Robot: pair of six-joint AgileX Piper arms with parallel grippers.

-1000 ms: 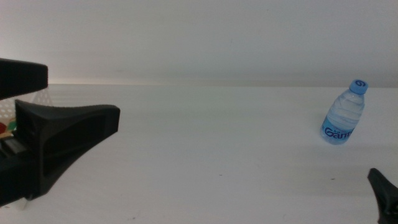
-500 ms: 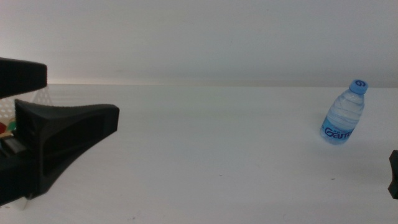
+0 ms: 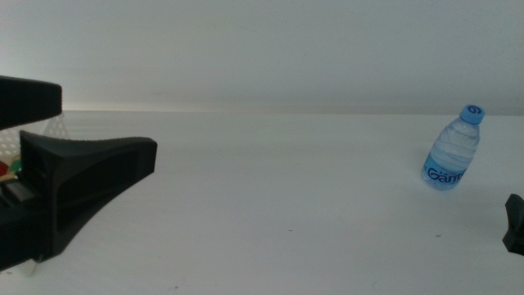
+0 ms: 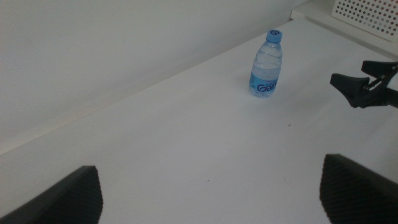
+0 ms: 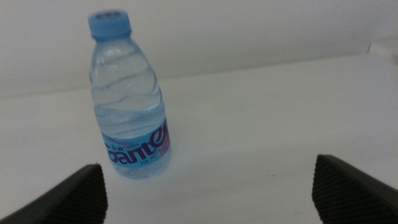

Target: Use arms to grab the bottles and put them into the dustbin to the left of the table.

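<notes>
A small clear water bottle (image 3: 451, 152) with a blue cap and blue label stands upright on the white table (image 3: 286, 180) at the right. It also shows in the left wrist view (image 4: 265, 58) and close up in the right wrist view (image 5: 129, 106). My right gripper (image 3: 514, 226) is open at the right edge, in front of the bottle and apart from it; its jaws frame the bottle in the right wrist view (image 5: 211, 199). My left gripper (image 3: 106, 127) is open and empty at the far left. The red can and the orange bottle are out of view.
A corner of the white perforated dustbin (image 3: 54, 128) shows behind my left gripper, with small red and green patches beside it. A white perforated wall (image 4: 367, 12) shows past the bottle in the left wrist view, where my right gripper (image 4: 367, 84) also appears.
In the middle view my right gripper has shifted slightly up and toward the right edge. The bottle and my left gripper have not moved.
</notes>
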